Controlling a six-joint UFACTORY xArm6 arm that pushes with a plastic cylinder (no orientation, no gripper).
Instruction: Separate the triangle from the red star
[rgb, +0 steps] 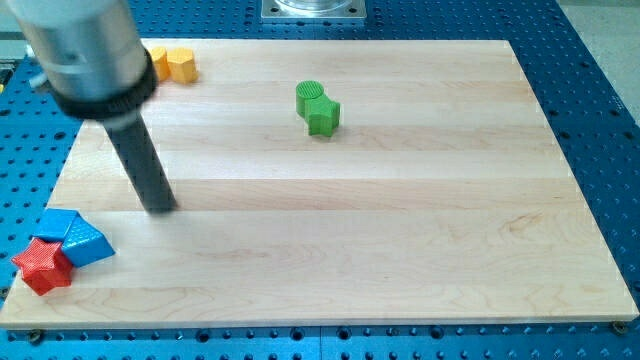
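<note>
A red star block (41, 264) lies at the board's bottom left corner. A blue triangle block (85, 241) touches its right side, and a second blue block (56, 224) sits just above the star, against the triangle. My tip (160, 207) rests on the board up and to the right of this cluster, apart from it. The rod rises up and left to the arm's grey body.
A green star (323, 115) with a green cylinder (310, 93) touching it stands at top centre. Two orange blocks (180, 64) lie at the top left, partly behind the arm. The wooden board (400, 230) sits on a blue perforated table.
</note>
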